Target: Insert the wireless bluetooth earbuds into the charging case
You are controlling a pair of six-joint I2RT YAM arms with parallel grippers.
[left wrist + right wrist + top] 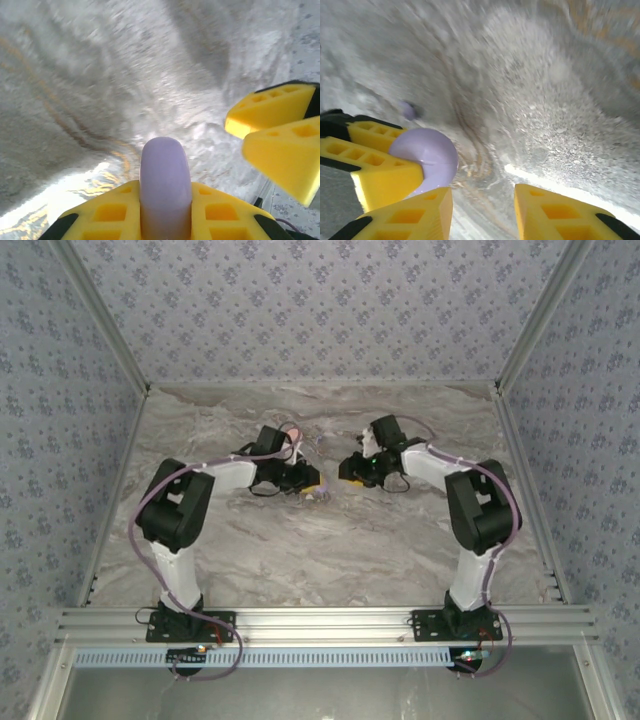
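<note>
A smooth lilac disc stands edge-on between the yellow fingers of my left gripper, which is shut on it a little above the marble. The right wrist view has the same lilac disc at the left, held in the left gripper's fingers. My right gripper is open with only bare table between its fingers, just right of the disc. Its fingers enter the left wrist view from the right. One tiny lilac bit, an earbud by its size, lies on the table beyond the disc. From above, left gripper and right gripper nearly meet mid-table.
The marble-patterned tabletop is bounded by aluminium rails at the near edge and patterned walls on three sides. Both arms are stretched to the centre, with cables looping near their wrists.
</note>
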